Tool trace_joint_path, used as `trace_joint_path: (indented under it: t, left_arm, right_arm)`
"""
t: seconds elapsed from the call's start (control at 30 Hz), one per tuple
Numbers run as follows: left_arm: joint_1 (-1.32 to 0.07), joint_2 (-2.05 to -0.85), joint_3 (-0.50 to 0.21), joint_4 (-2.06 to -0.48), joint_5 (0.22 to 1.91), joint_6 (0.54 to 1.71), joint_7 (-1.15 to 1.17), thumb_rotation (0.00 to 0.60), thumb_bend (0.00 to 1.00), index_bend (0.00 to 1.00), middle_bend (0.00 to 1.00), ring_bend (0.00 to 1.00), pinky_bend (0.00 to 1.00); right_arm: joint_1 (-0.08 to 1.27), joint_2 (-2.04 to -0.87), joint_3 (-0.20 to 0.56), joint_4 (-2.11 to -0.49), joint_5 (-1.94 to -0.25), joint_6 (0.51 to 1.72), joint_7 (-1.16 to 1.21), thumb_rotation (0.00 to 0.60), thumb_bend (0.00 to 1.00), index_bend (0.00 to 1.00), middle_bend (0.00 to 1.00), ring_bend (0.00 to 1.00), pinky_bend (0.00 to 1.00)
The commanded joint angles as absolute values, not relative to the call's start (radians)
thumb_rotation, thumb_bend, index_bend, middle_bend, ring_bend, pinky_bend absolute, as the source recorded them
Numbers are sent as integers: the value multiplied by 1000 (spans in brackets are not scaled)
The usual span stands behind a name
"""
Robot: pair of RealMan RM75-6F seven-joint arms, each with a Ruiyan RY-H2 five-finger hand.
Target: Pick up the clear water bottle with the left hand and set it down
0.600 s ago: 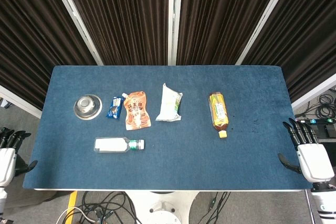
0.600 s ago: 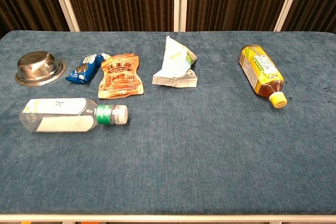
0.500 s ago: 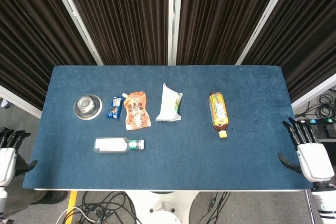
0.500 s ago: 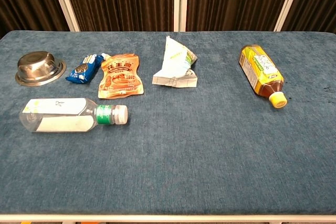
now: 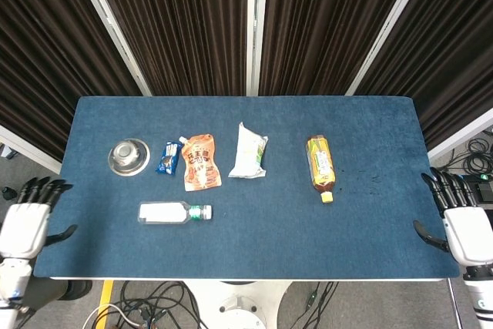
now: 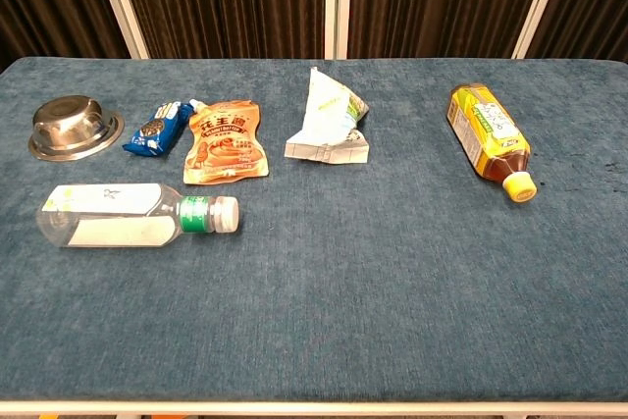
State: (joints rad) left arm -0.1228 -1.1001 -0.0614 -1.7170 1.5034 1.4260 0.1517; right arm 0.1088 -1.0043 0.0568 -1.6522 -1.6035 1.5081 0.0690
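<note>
Our left hand (image 5: pixel 23 225) is empty, fingers spread; at its 3 o'clock the clear plastic water bottle with green neck band (image 5: pixel 174 212) lies flat. We judge it light and slippery, best grasped mid-body.

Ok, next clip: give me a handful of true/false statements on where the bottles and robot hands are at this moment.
1. The clear water bottle lies on its side on the table. True.
2. The left robot hand grips the water bottle. False: it is off the table's left edge, fingers apart, holding nothing.
3. The tea bottle stands upright. False: it lies on its side, yellow cap toward the front.
4. The steel bowl sits behind the water bottle. True.
5. The right robot hand holds nothing. True.
</note>
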Motion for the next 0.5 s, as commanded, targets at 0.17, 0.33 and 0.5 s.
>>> trace_joint_path:
  t: [0.17, 0.33, 0.5]
  left_arm:
    - [-306, -1167, -85, -1750, 1476, 1157, 179, 600, 141, 230, 180, 93, 72]
    - [-393, -1244, -108, -1754, 1354, 1014, 222, 600, 142, 206, 158, 93, 62]
    - [-458, -1312, -117, -1742, 1261, 937, 289, 600, 140, 186, 147, 93, 37]
  right_arm:
    - [119, -1002, 57, -1657, -1604, 1492, 63, 600, 211, 0, 0, 0, 0]
    - [123, -1007, 57, -1657, -1594, 1482, 61, 600, 212, 0, 0, 0, 0]
    - [125, -1011, 55, -1654, -1591, 1475, 62, 600, 212, 0, 0, 0, 0]
